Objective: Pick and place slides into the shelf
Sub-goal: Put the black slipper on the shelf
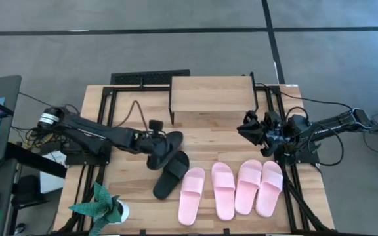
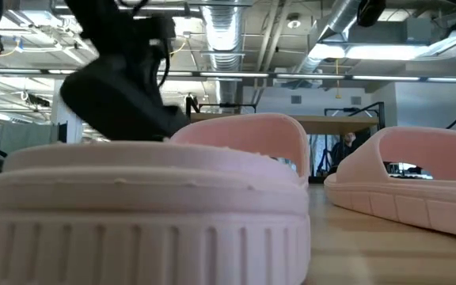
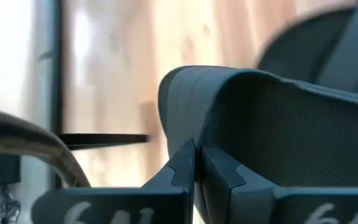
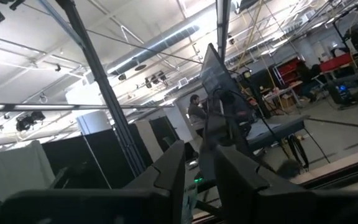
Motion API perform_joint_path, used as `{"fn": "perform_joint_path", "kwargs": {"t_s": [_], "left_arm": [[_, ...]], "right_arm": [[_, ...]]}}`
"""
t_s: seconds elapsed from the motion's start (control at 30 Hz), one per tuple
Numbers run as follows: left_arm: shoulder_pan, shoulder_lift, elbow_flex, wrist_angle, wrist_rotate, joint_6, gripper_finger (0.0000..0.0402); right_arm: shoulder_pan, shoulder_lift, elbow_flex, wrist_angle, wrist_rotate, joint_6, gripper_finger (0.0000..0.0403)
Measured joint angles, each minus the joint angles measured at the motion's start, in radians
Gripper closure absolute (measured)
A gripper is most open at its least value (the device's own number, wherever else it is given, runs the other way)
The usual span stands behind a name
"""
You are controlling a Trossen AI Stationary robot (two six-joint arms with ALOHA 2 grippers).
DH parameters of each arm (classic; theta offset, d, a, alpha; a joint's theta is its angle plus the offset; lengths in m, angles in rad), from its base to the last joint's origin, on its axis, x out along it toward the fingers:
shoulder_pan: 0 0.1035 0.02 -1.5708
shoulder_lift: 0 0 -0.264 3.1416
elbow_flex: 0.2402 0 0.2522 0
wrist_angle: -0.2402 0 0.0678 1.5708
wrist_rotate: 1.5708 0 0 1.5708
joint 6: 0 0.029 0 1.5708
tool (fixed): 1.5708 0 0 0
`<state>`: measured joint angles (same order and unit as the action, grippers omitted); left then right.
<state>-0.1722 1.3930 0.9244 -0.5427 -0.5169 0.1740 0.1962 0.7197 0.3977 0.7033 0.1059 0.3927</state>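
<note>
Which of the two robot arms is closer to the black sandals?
The left. Its left gripper is shut on the upper black slide, just above the other black slide. The right gripper waits beside the shelf, across the table.

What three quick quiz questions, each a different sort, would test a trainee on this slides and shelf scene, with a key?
1. True or false: the left claw is shut on a black slide.
2. How many pink slides lie in the row at the table's front? A) two B) four C) six
3. Fill in: the shelf's plank top holds ___ slides.

Key: 1 true; 2 B; 3 no. The right claw waits beside the shelf.
</note>
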Motion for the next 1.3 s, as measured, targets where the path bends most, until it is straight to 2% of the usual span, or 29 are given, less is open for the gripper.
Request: {"fn": "perform_joint_path", "kwargs": {"t_s": [0.17, 0.3, 0.43, 0.6, 0.83, 1.1, 1.3], "left_arm": [[0.000, -0.074, 0.071, -0.019, -0.069, -0.004, 0.0401], [0.000, -0.086, 0.165, -0.023, -0.124, 0.026, 0.0401], [0.019, -0.067, 0.263, 0.027, -0.148, 0.090, 0.0401], [0.105, 0.004, 0.397, 0.040, -0.183, 0.108, 0.0401], [0.245, 0.242, 0.654, 0.007, -0.206, 0.119, 0.0401], [0.344, 0.609, 1.087, -0.250, -0.245, 0.108, 0.0401], [0.374, 0.815, 1.363, -0.381, -0.249, 0.146, 0.0401]], "right_arm": [[0.000, 0.000, 0.000, 0.000, 0.000, 0.000, 0.0327], [0.000, 0.000, 0.000, 0.000, 0.000, 0.000, 0.0327], [0.000, 0.000, 0.000, 0.000, -0.003, 0.000, 0.0327], [0.004, 0.000, 0.000, 0.000, -0.004, 0.000, 0.0327], [0.035, 0.000, 0.000, 0.000, -0.004, -0.001, 0.0327], [0.081, -0.001, 0.000, 0.005, -0.004, -0.001, 0.0327], [0.123, -0.001, 0.000, 0.008, -0.004, -0.006, 0.0327]]}}
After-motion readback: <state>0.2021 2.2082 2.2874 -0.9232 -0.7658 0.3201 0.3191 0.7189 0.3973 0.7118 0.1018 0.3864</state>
